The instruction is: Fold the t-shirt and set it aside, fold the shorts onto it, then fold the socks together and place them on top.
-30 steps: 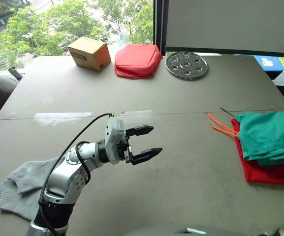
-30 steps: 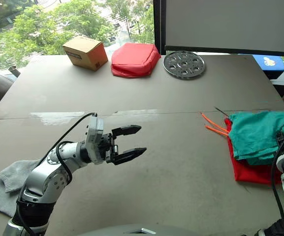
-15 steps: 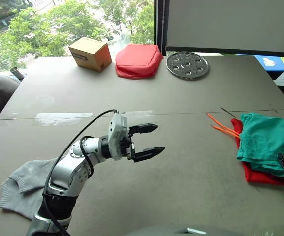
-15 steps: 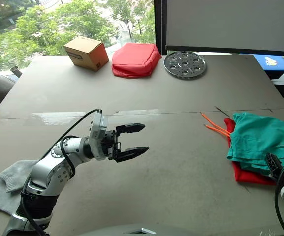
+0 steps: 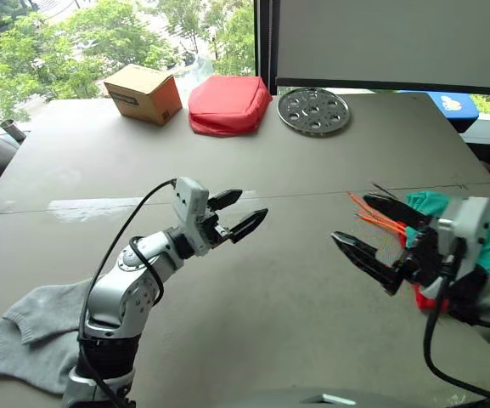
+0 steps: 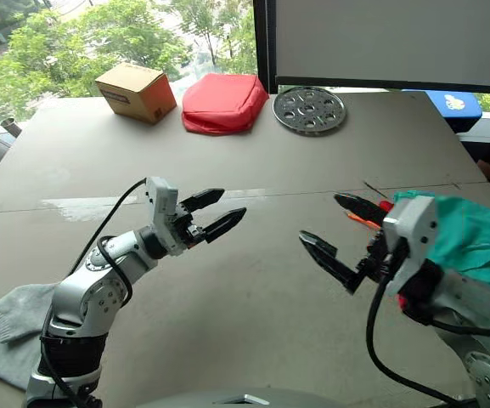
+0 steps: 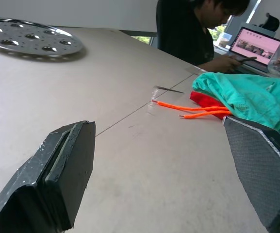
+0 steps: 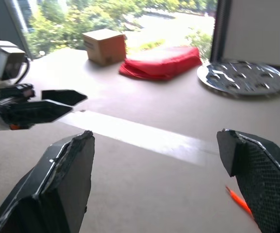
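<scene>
The desk (image 5: 312, 323) spans the whole scene, a pale seam crossing its middle. At its right edge lie the shorts (image 7: 246, 99), teal and folded over the t-shirt (image 7: 205, 99), whose red edge peeks from beneath; the orange drawstring (image 7: 193, 109) trails left onto the bare top. The right tool (image 6: 336, 235) hangs above the desk just left of that stack, spread wide and grasping nothing. The left tool (image 5: 238, 213) hovers over the middle of the desk, fingers parted too, nothing between them. At the near left corner sit the socks (image 5: 36, 331), a grey heap partly hidden behind the left arm, well apart from the stack. At the far edge stand a cardboard box (image 5: 143, 92), a red pouch (image 5: 228, 104) and a perforated metal disc (image 5: 312, 110).

The socks look like the remaining step. The risk, as I judge it, is a grab taking only one sock, since they overlap. The right tool, so near the drawstring, could also snag it and drag the folded stack open.
</scene>
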### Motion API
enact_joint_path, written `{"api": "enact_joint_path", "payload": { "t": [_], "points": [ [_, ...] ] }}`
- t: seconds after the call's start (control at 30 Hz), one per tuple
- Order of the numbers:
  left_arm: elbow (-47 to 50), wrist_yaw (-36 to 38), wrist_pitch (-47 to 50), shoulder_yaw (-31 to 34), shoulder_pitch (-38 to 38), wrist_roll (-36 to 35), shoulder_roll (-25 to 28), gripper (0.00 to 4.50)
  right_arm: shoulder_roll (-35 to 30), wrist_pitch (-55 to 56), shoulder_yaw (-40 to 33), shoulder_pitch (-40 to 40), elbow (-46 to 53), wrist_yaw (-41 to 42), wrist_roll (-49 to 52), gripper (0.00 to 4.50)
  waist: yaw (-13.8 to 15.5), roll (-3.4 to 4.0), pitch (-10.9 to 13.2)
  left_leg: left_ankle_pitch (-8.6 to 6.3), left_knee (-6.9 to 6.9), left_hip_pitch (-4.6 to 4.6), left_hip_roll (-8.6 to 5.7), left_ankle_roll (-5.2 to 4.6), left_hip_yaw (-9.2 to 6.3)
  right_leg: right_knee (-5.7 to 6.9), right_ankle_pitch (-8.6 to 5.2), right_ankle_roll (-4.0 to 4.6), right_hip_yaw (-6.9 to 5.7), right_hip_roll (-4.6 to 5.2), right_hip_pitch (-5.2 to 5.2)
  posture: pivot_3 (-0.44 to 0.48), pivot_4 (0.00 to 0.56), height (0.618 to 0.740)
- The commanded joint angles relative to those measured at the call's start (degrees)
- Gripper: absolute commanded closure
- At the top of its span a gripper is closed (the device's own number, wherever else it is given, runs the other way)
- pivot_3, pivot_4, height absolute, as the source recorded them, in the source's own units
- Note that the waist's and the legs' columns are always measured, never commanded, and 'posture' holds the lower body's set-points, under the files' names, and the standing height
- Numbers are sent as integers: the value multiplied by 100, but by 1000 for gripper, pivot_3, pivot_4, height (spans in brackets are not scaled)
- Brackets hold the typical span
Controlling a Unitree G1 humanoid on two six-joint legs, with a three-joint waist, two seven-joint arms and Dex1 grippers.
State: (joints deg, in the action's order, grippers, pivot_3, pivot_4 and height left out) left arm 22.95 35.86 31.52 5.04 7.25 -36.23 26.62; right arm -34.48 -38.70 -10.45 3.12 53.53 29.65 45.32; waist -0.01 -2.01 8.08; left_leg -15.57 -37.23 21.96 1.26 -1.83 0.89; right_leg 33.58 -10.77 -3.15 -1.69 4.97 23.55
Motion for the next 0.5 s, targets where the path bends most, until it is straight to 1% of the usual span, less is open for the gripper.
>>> {"api": "enact_joint_path", "payload": {
  "t": [0.03,0.07,0.17,0.23,0.27,0.3,0.33,0.37,0.43,0.5],
  "points": [
    [1006,-280,299,1067,-839,-424,367,0,-384,593,989,-578,-933,1182,-716,130,77,-9,-3,0,2,-4,1,0,-5,1,-3,10,-6,-4,3,0,150,739],
    [1168,-320,353,1277,-1052,-503,458,0,-430,756,1152,-729,-1148,1428,-816,130,78,-11,1,-1,3,-2,2,0,-4,1,-8,19,-6,-4,3,0,150,739],
    [1637,-261,279,2327,-2227,-581,622,0,-481,1197,1498,-1078,-1689,2215,-941,130,83,-4,16,-1,-7,-1,4,0,2,0,-10,12,-6,2,3,0,150,739],
    [1730,-32,50,3067,-3210,-578,486,0,-401,1389,1684,-1308,-2029,2626,-947,130,74,-12,12,-1,-12,-10,5,1,8,4,-22,-8,-4,8,-1,0,150,739],
    [1722,184,-187,3426,-3786,-458,360,0,-333,1521,1799,-1432,-2221,2801,-1005,130,72,-12,12,-2,-13,-13,8,2,11,3,-22,-8,-5,9,-1,0,150,739],
    [1723,342,-355,3688,-4212,-378,260,0,-273,1608,1877,-1521,-2368,2911,-1038,130,90,-11,12,-2,-13,-13,9,2,12,2,-22,-8,-5,9,-1,0,150,739],
    [1701,440,-470,3933,-4551,-340,146,0,-208,1655,1939,-1581,-2485,2997,-1043,130,49,-26,10,-3,-14,-12,8,3,11,2,-23,-9,-6,12,-1,0,150,739],
    [1677,493,-590,4094,-4797,-320,64,0,-156,1698,1997,-1639,-2596,3084,-1064,130,56,-29,9,-14,-16,-11,16,21,26,-2,-23,-9,-7,15,7,0,150,739],
    [1565,525,-816,4335,-5213,-232,-102,0,-70,1805,2126,-1705,-2759,3250,-1160,130,101,-31,9,-15,-14,-6,12,17,23,-2,-22,-8,-16,21,7,0,150,739],
    [1406,573,-1087,4431,-5528,-7,-269,0,13,1842,2211,-1718,-2809,3368,-1157,130,164,-21,13,-17,-14,0,7,21,11,-1,-23,-8,-24,26,9,0,150,739]
  ]
}}
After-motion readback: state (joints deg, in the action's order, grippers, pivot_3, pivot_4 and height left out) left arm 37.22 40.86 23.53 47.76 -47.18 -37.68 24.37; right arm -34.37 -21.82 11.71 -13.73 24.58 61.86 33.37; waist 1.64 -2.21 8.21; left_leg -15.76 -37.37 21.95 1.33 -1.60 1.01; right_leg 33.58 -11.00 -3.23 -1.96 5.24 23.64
